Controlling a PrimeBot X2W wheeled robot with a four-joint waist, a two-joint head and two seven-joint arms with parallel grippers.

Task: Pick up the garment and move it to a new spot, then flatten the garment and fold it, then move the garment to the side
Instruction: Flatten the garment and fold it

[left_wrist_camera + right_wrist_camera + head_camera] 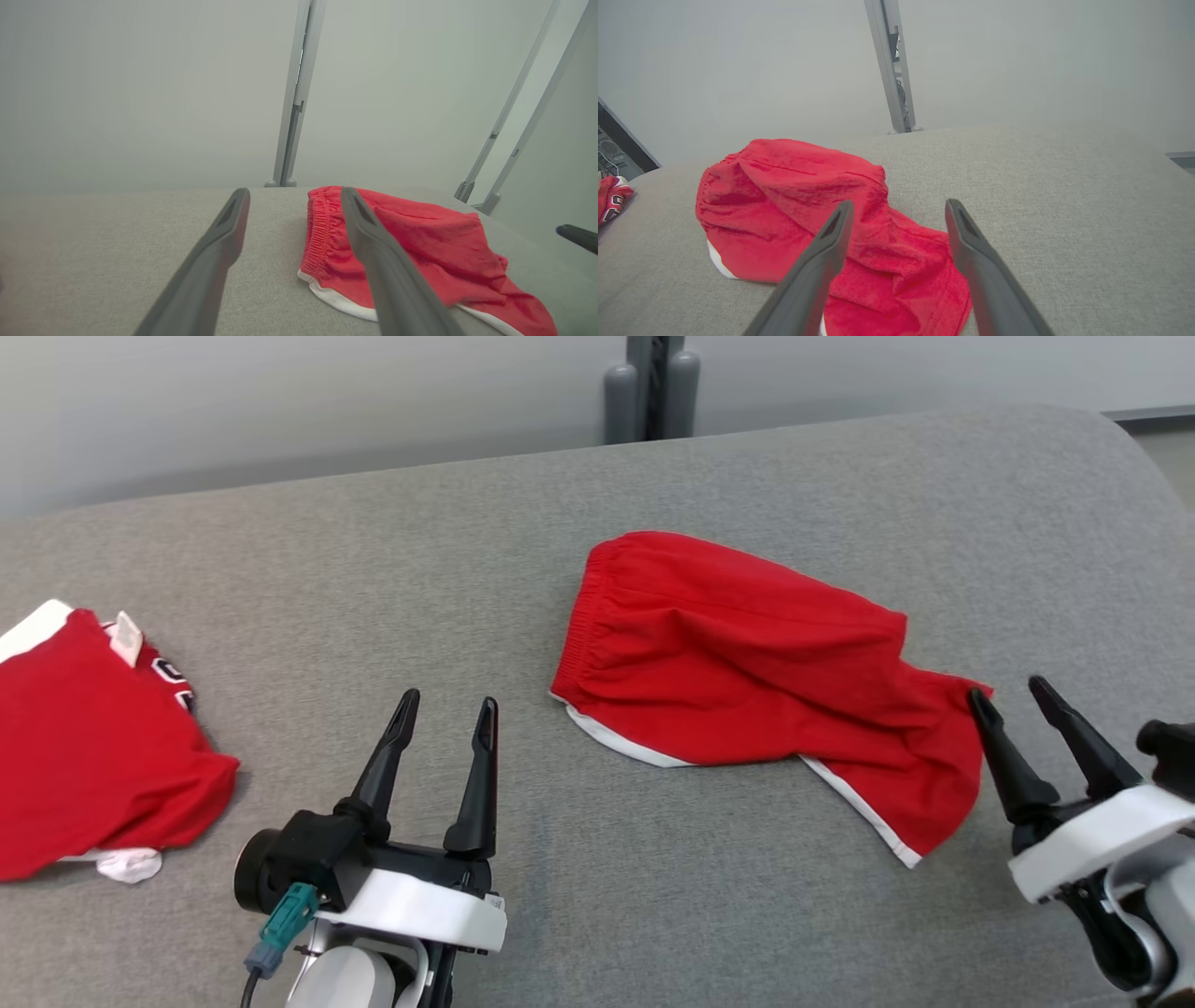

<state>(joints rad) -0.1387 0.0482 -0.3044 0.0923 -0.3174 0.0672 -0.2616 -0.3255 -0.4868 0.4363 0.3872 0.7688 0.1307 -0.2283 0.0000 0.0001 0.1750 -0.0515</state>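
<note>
The garment (93,747), a red jersey with a white sleeve, a small white tag and dark lettering, lies bunched at the far left of the grey surface; its edge also shows in the right wrist view (612,200). My left gripper (448,700) stands open to its right, apart from it, with nothing between its fingers (294,191). My right gripper (1006,691) is open at the right end of a pair of red shorts (738,663). Its left fingertip is at the shorts' leg hem, and the cloth (798,196) lies under and ahead of its fingers (900,204).
The red shorts (420,238) have white trim and a gathered waistband, and lie crumpled mid-surface. The grey padded surface (392,541) has a rounded far right corner. A grey post (652,387) rises behind its far edge, before a pale wall.
</note>
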